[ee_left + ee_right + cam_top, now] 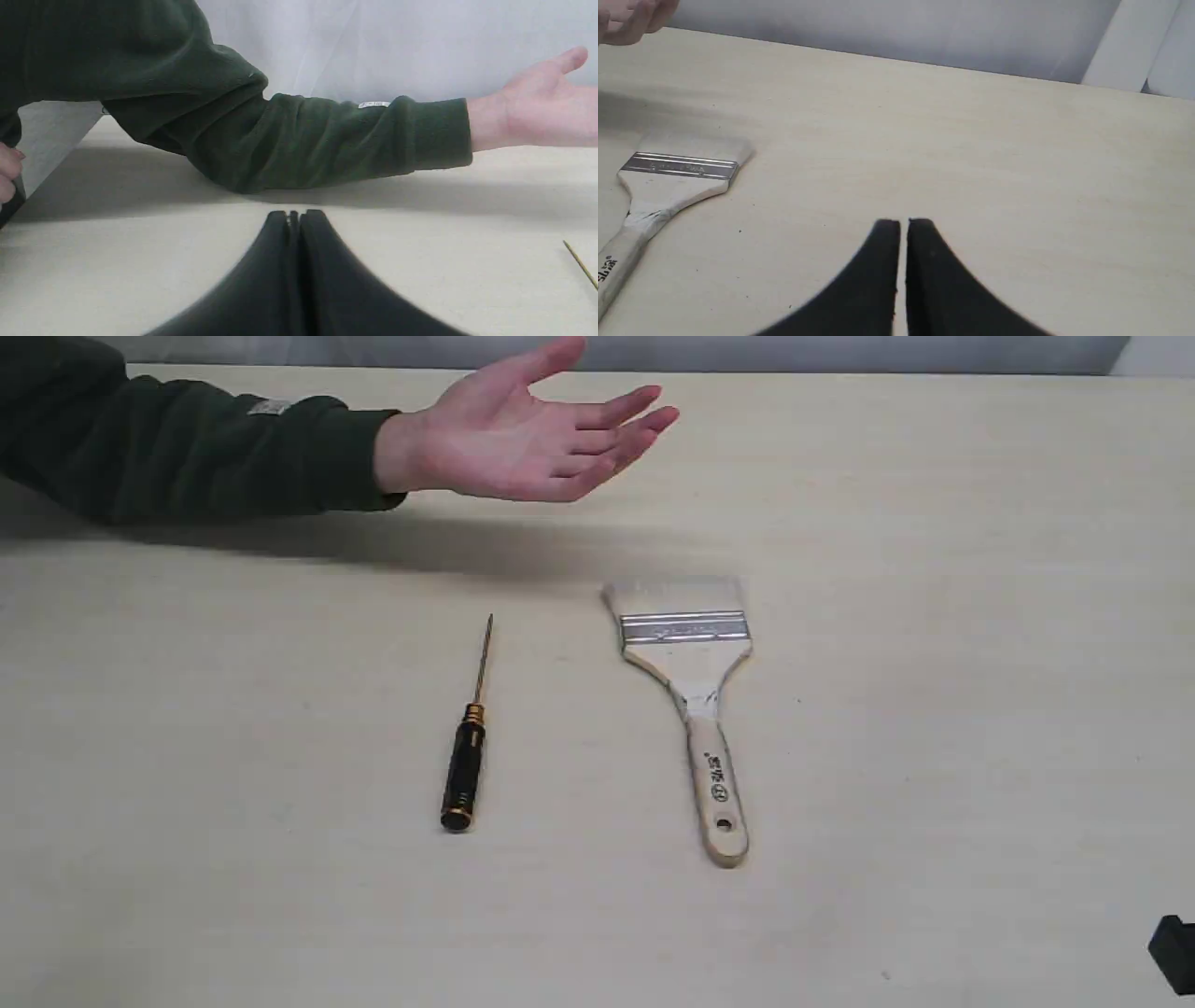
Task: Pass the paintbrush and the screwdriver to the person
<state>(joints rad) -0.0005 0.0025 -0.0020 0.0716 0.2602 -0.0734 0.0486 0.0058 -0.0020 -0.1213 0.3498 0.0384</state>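
On the pale table (934,728), the screwdriver (465,765) and the paintbrush (693,681) are laid flat, side by side and apart.
The person's open hand (523,434) is held palm up above the far side of the table. The left gripper (293,215) and the right gripper (903,223) are both seen pressed closed, with nothing held; neither tool is touched.

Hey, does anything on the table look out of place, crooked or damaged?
Mostly tidy: the screwdriver and the paintbrush lie flat, apart and roughly parallel. One oddity: a whitish, crinkled patch around the paintbrush's neck, possibly tape or dried paint.
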